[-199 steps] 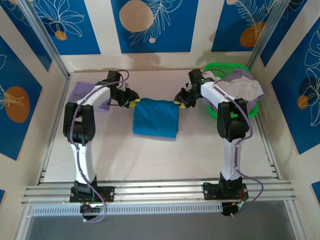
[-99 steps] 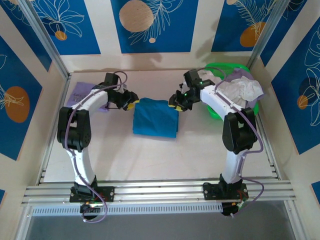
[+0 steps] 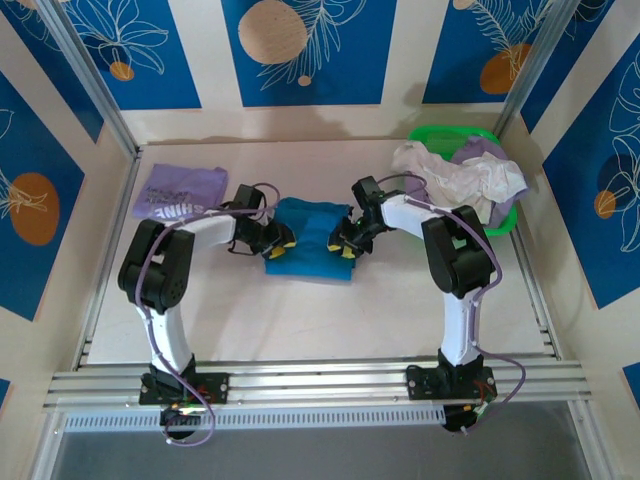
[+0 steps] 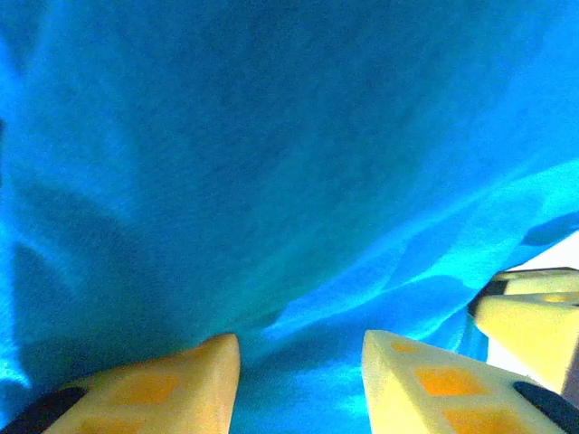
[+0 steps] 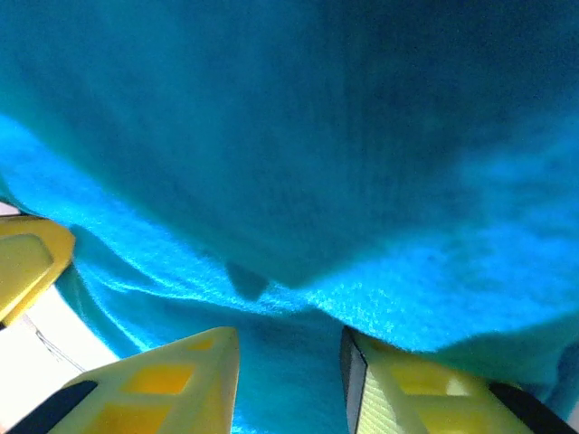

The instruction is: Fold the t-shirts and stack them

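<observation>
Centre of top view: left gripper [image 3: 282, 243] and right gripper [image 3: 343, 247] each part open over teal-blue t-shirt [image 3: 308, 232], fingers apart.

- Left arm [image 3: 195, 226] and right arm [image 3: 408, 211]: white shells with black joint housings.
- Purple cable [image 3: 207, 412] loops along each arm.
- Fingers [image 4: 154, 391]: yellow blocks with orange recessed squares and black bases.

Teal-blue tee [image 3: 310, 238], lavender tee [image 3: 180, 193], green basket [image 3: 446, 132]

Lab cell: aluminium frame [image 3: 320, 385], patterned panels [image 3: 300, 50]
</observation>
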You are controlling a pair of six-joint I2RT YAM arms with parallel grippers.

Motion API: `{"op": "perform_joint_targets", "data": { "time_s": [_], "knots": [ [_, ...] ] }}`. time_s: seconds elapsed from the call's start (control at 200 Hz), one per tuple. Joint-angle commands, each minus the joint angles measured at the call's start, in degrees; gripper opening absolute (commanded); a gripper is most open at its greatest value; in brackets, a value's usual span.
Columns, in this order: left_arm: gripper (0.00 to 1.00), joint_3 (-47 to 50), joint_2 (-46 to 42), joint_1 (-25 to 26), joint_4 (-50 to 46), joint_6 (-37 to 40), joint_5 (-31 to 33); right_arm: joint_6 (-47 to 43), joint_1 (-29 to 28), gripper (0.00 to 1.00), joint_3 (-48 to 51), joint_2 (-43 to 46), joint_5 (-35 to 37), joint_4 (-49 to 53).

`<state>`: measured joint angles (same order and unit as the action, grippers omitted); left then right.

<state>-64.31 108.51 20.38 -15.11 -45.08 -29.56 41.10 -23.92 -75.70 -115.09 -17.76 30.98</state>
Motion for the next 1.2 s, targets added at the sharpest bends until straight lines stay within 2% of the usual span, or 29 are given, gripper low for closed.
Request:
{"op": "perform_joint_targets", "data": {
  "time_s": [0.0,0.29,0.41,0.515,0.63,0.775,0.84,0.955,1.06,1.195],
  "knots": [
    [0.43,5.86,-2.08,0.53,-1.17,-0.29,2.38,0.47,-2.00,0.37,4.61,2.91,-1.08,0.18],
    [0.43,14.51,-16.60,3.58,-6.41,-0.80,4.92,2.98,-6.00,0.38,18.01,20.66,1.07,-0.40],
    [0.44,15.14,-22.63,3.80,-8.60,-1.50,5.28,3.04,-5.37,0.38,18.82,27.03,2.82,1.88],
    [0.46,13.51,-23.71,3.28,-7.84,-4.22,2.36,1.29,-3.09,0.39,15.85,27.00,2.83,3.06],
    [0.47,6.28,-20.67,1.95,-12.81,-0.84,4.42,-1.19,-0.19,0.39,8.92,21.86,0.92,5.22],
    [0.46,-3.99,-14.09,-0.31,-19.91,6.37,8.64,-7.58,0.97,0.41,1.32,16.31,8.06,9.49],
    [0.46,-8.83,-10.32,-0.26,-21.06,7.87,7.11,-10.47,1.37,0.43,-1.33,13.82,10.61,11.10],
    [0.43,-17.66,-3.68,0.10,-22.04,8.71,3.43,-12.17,2.91,0.51,-1.24,11.85,8.39,7.70],
    [0.40,-25.50,2.74,0.43,-22.84,7.93,0.46,-12.94,4.29,0.52,-0.51,10.40,6.82,5.35],
    [0.38,-30.67,8.48,1.74,-19.26,4.66,-3.78,-13.76,5.65,0.52,2.47,9.90,3.35,2.04]
  ]
}}
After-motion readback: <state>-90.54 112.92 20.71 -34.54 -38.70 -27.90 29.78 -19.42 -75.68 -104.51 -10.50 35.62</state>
